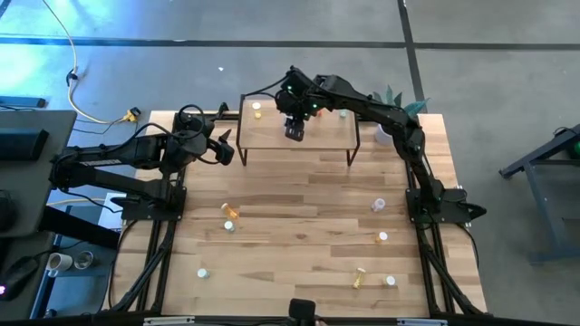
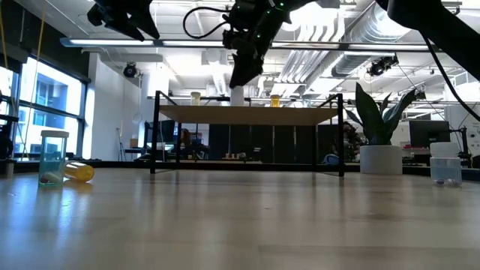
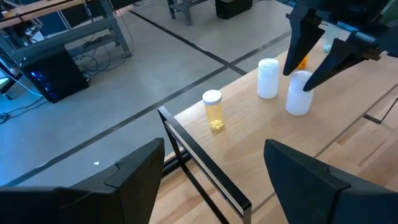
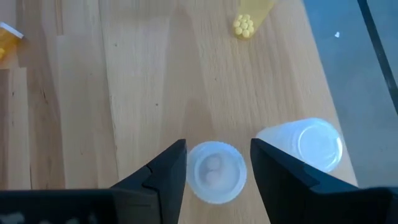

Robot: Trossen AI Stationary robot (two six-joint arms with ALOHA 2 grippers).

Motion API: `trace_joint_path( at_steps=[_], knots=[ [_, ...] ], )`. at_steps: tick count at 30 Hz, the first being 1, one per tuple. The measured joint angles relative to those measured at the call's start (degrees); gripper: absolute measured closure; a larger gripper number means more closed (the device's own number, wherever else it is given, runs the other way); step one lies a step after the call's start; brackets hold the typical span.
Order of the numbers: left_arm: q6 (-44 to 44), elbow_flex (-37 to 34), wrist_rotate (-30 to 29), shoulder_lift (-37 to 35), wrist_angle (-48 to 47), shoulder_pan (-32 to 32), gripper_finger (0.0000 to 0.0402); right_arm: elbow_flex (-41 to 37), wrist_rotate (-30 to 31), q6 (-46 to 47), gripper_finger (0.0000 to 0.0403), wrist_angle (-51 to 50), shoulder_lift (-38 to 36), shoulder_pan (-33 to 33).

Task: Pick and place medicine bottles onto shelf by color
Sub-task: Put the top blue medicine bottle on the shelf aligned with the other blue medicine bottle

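The light-wood shelf (image 1: 322, 136) on black legs stands at the table's far side. On it stand a yellow bottle (image 3: 212, 111), a white bottle (image 3: 268, 78) and a second white bottle (image 4: 214, 172). My right gripper (image 1: 294, 129) hangs open over the shelf, pointing down. Its fingers (image 3: 295, 43) stand on either side of the second white bottle's top (image 3: 299, 93). My left gripper (image 1: 224, 148) is open and empty, raised just off the shelf's left end. Several small bottles lie scattered on the table, among them an orange one (image 1: 232, 210) and a yellow one (image 1: 360, 277). My right gripper's fingers come from above, one on each side of the white bottle's cap (image 4: 214, 163). I cannot tell whether they touch it. The bottle stands upright on the shelf board.
A potted plant (image 1: 394, 104) stands at the far right corner beside the shelf. An orange bottle (image 4: 7, 38) stands farther along the shelf. In the low view a clear bottle (image 2: 54, 157) stands by a lying orange one (image 2: 79, 172), and another clear bottle (image 2: 448, 169) stands at the right.
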Motion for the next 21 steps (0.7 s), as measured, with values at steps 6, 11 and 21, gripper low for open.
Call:
trace_joint_path(
  at_steps=[6,11,21],
  knots=[
    [0.06,0.00,0.00,0.00,0.00,0.00,0.0135,3.20,-0.02,0.20,0.0235,-0.27,-0.01,-0.09],
    [0.46,0.00,0.00,0.00,-0.01,-0.01,0.0135,3.79,-0.35,0.49,0.0235,0.22,-1.46,-0.24],
    [0.98,0.00,7.78,0.00,-1.49,-0.04,0.0135,3.77,-0.76,6.12,0.0235,-2.21,-4.97,0.02]
  ],
)
